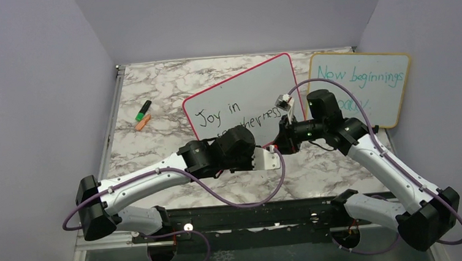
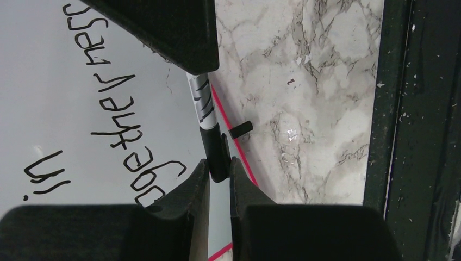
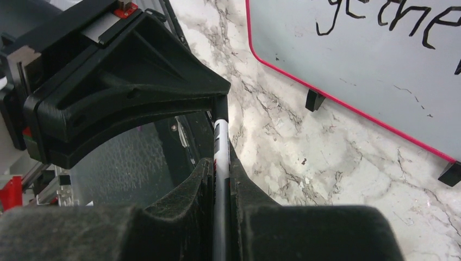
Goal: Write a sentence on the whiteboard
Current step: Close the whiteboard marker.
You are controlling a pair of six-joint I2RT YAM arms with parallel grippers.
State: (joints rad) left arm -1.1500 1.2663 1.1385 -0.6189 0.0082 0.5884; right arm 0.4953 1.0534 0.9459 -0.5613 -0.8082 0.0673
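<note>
Whiteboard (image 1: 244, 93) with a red frame sits on the marble table (image 1: 152, 87), ahead of both sets of jaws where they meet off its near corner. The sentence (image 2: 125, 109), "Joy in togetherness", runs in black just ahead of the left jaws. The left gripper (image 2: 219, 168) has its jaws nearly closed, pinching the black end of a marker (image 2: 202, 103). The right gripper (image 3: 220, 179) is clamped tight on the white barrel of the same marker. The board's red edge passes directly beneath the marker between the two grips.
</note>
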